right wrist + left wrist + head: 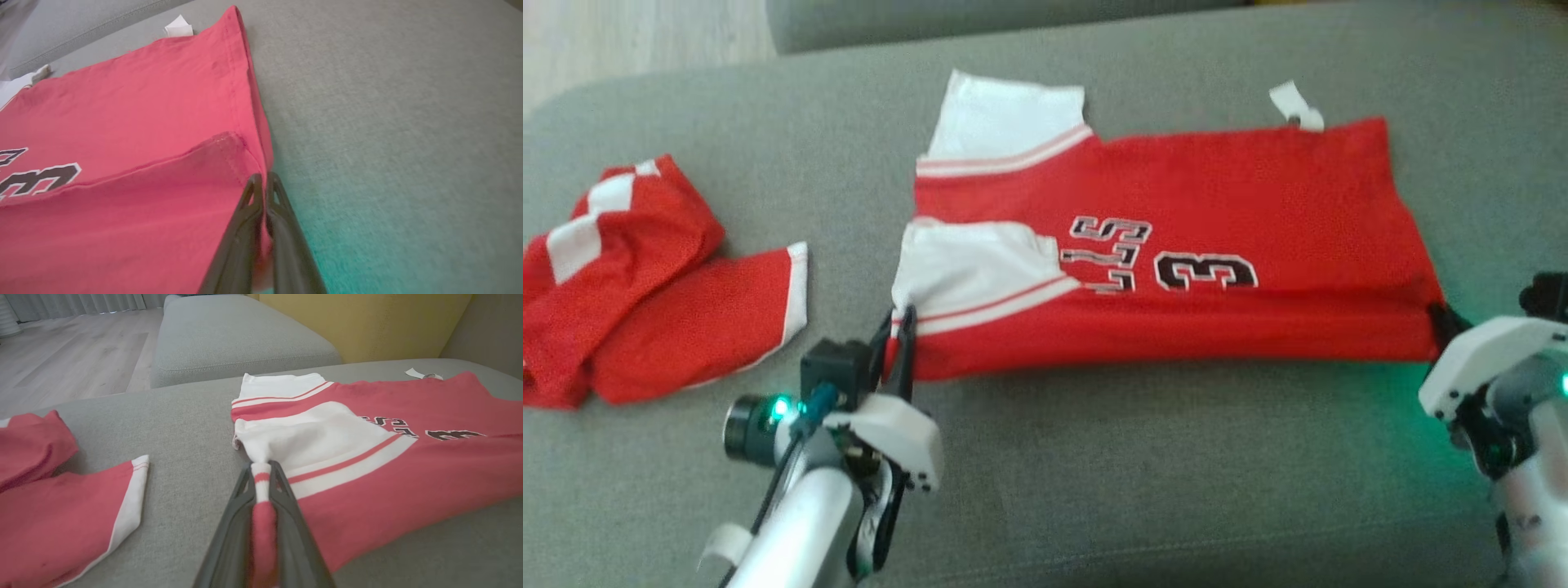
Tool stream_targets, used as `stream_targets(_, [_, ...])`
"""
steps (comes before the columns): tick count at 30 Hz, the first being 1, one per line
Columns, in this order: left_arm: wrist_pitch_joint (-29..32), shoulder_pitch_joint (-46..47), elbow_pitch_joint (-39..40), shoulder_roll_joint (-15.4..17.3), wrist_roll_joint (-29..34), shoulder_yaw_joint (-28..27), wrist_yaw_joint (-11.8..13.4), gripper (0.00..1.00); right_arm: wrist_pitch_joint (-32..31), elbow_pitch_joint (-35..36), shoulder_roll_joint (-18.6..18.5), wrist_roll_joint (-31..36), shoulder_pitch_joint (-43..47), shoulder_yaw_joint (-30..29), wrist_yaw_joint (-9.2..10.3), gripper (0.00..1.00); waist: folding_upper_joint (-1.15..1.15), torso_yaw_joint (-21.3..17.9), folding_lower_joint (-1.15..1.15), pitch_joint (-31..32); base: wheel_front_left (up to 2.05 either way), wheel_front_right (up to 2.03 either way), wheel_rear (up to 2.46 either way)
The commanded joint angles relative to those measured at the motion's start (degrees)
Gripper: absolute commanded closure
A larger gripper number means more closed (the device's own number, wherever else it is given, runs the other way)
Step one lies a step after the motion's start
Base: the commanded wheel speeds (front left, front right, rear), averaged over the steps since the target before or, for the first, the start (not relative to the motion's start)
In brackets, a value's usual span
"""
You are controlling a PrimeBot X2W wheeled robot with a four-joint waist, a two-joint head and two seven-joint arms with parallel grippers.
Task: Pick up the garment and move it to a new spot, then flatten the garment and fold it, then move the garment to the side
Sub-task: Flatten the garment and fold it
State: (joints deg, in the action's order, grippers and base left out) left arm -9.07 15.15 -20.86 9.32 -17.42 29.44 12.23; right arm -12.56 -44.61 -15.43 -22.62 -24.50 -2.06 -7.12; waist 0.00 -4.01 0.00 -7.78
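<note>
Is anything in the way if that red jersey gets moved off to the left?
Yes. Another crumpled red-and-white garment lies on the cushion left of the jersey, apart from it, beside the left tool.

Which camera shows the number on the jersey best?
Head view: the number 3 shows whole, from above. Left wrist view flattens it at a shallow angle; right wrist view crops it at the edge.

Big grey woven-fabric couch seat [1094, 457], pretty plain. Crumpled red cloth heap with white stripes [629, 278] on its left side, one flatter flap with white edge poking out. Second grey upholstered cushion [237, 339] close behind. Pale wood-plank floor [73, 351] beyond, yellow panel [359, 322] at back, light curtains [73, 302] far corner.
</note>
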Motion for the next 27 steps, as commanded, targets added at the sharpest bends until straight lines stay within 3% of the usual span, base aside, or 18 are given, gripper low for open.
stream_targets(1, [0.32,0.57,2.14,2.24,-0.28,-2.05,0.87,1.00,-1.02,2.11,-2.30,-0.34,0.86,0.86,-0.36,1.00,0.00,-0.13,0.00,2.49,0.00,0.00,0.00])
stream_targets(12, [6.43,-5.69,5.11,4.12,-1.32,0.63,0.35,1.00,-10.94,9.90,-3.69,-1.09,8.84,0.18,-0.36,1.00,0.00,-0.70,0.00,4.95,0.00,0.00,0.00])
stream_targets(13, [7.62,-5.90,4.77,4.26,-1.42,1.11,0.07,1.00,-11.52,10.60,-3.80,-0.23,9.45,-0.13,-0.36,0.79,0.00,-0.78,0.00,4.86,0.00,0.00,0.00])
stream_targets(14, [8.34,-5.95,4.57,4.31,-1.48,1.39,-0.05,0.89,-11.88,11.46,-3.82,0.75,9.98,-0.22,-0.36,0.00,0.00,-0.88,0.00,4.74,0.00,0.00,0.00])
stream_targets(15, [8.44,-5.85,4.49,4.24,-1.60,1.30,0.10,0.59,-11.84,12.46,-3.58,1.36,10.29,-0.70,-0.36,0.00,0.00,-1.02,0.00,4.54,0.00,0.00,0.00])
stream_targets(16, [8.61,-5.72,4.23,4.24,-1.61,1.22,0.33,0.49,-11.59,13.49,-3.08,1.63,10.40,-1.33,-0.36,0.00,0.00,-1.20,0.00,4.31,0.00,0.00,0.00])
stream_targets(19, [8.19,-5.01,3.94,4.31,-1.34,1.04,0.85,0.00,-10.66,16.34,-1.35,2.18,10.15,-3.33,-0.36,0.00,0.00,-1.81,0.00,3.47,0.00,0.00,0.00])
stream_targets(27, [2.32,0.55,6.57,4.83,-1.32,-2.75,2.36,0.00,-2.45,24.00,1.40,5.33,7.14,-4.46,-0.36,0.00,0.00,-3.61,0.00,-0.33,0.00,0.00,0.00])
